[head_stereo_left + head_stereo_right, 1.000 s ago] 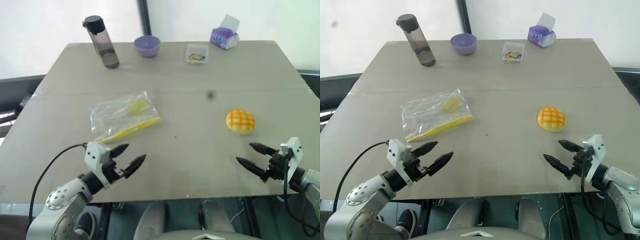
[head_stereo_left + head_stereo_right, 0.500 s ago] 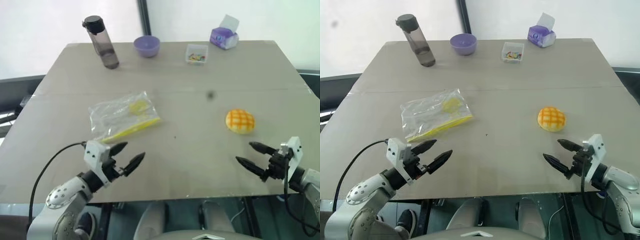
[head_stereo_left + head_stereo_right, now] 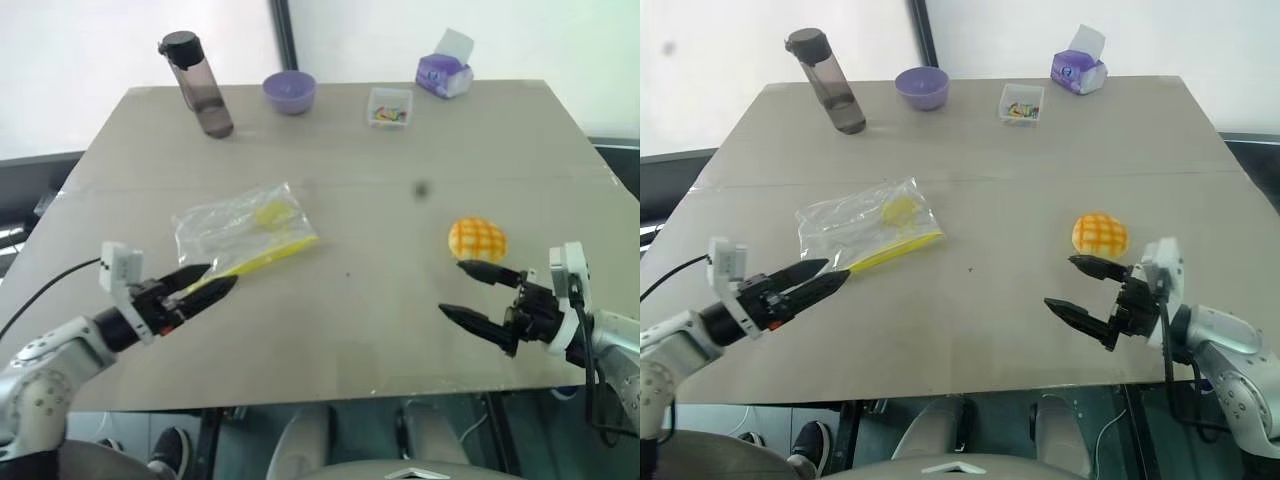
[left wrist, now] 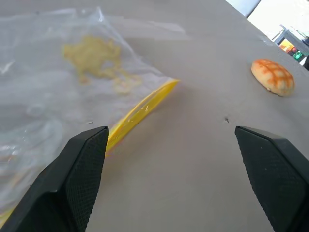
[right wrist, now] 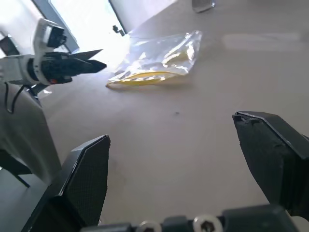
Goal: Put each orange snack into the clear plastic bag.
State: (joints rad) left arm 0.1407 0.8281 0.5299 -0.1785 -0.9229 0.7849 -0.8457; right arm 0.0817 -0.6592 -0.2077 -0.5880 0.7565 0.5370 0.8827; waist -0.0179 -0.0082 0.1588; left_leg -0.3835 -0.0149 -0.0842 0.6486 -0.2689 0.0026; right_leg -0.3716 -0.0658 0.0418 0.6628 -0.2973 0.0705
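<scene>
**Tabletop stock: one bun, one zip bag, both grippers empty**

- Orange snack (image 3: 478, 240): round bun with criss-cross top, lying on the grey table (image 3: 400, 150) toward its right side, well apart from the bag.
- Clear plastic bag (image 3: 243, 232): flat on the table, left of centre, yellow seal strip along its near edge.
- Left gripper (image 3: 205, 287): fingers spread, empty, tips just beside the bag's near corner.
- Right gripper (image 3: 478, 296): fingers spread wide, empty, just in front of the bun.
- Far edge: water bottle (image 3: 196, 85), purple bowl (image 3: 290, 92), small clear box (image 3: 390, 107), tissue pack (image 3: 446, 68).
</scene>
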